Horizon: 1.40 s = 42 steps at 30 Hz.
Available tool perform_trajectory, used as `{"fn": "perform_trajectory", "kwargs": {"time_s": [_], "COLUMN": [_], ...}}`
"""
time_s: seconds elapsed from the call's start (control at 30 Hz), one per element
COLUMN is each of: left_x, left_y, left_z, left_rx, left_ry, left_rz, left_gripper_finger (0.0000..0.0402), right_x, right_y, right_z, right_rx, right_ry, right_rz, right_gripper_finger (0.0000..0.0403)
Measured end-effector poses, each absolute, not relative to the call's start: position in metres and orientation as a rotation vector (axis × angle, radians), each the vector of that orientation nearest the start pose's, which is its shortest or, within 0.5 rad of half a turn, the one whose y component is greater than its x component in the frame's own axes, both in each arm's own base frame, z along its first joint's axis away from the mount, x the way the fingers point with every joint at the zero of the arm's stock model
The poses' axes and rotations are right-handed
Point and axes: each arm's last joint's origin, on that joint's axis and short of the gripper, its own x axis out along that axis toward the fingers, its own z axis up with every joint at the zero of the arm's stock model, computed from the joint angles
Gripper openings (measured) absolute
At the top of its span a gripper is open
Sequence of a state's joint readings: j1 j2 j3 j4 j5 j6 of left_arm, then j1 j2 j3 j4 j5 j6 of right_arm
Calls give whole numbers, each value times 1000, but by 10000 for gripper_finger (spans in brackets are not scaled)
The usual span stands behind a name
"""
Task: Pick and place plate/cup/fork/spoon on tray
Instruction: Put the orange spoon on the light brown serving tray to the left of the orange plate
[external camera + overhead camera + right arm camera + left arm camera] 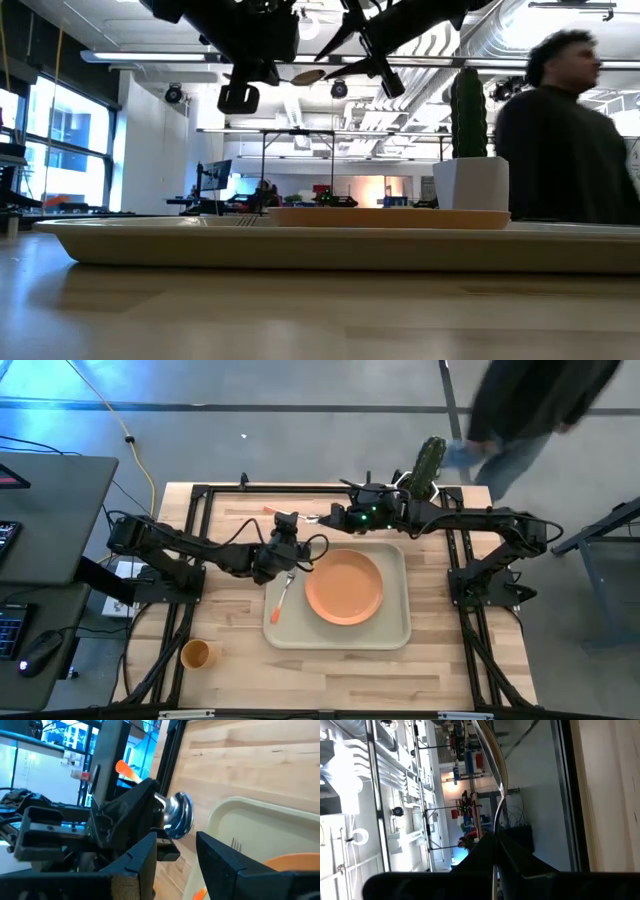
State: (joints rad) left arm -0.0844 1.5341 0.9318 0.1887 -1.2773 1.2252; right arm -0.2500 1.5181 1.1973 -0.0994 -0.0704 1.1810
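The beige tray (395, 632) lies mid-table with the orange plate (344, 586) on it. The fork (281, 598) lies on the tray's left part. The cup (195, 653) stands on the table at the near left. My left gripper (288, 525) is shut on the spoon (177, 815), high above the table past the tray's far left corner. My right gripper (175, 852) is open, its fingers close to the spoon's bowl and pointing toward the table's left. I see no touch. My left gripper pinches the spoon's stem (161, 806) between its two fingers, between bowl and orange handle (125, 770). The fingers point about level toward the table's far side and lie across the spoon. The spoon is lifted clear, bowl toward the table's right, handle toward its left.
A white pot with a green cactus (425, 468) stands at the table's far right, behind my right arm. A person (520, 410) is beyond the far right corner. Bare wood (330, 675) lies between the tray and the near edge.
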Motion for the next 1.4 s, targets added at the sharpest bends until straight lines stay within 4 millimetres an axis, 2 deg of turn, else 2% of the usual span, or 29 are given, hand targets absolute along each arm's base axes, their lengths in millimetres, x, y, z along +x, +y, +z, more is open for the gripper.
{"fn": "perform_trajectory", "kwargs": {"time_s": [0.3, 0.7, 0.8, 1.03, 1.13, 1.23, 1.4], "left_x": [321, 322, 322, 324, 323, 325, 333], "left_y": [0, 0, -1, -5, -12, -19, -21], "left_z": [255, 255, 255, 253, 256, 254, 260], "left_rx": [1330, 1312, 1269, 907, 740, 590, 202], "left_ry": [967, 946, 902, 671, 558, 478, 412], "left_rz": [819, 815, 809, 864, 894, 817, 614], "left_gripper_finger": [1, 4, 13, 56, 80, 103, 134], "right_x": [334, 333, 332, 320, 311, 307, 303], "right_y": [-90, -90, -93, -109, -119, -123, -122], "right_z": [307, 306, 305, 294, 282, 284, 283], "right_rx": [1232, 1206, 1165, 990, 908, 819, 704], "right_ry": [263, 269, 281, 434, 547, 574, 631], "right_rz": [-410, -415, -420, -455, -501, -481, -447], "right_gripper_finger": [122, 10, 5, 1, 1, 0, 0]}}
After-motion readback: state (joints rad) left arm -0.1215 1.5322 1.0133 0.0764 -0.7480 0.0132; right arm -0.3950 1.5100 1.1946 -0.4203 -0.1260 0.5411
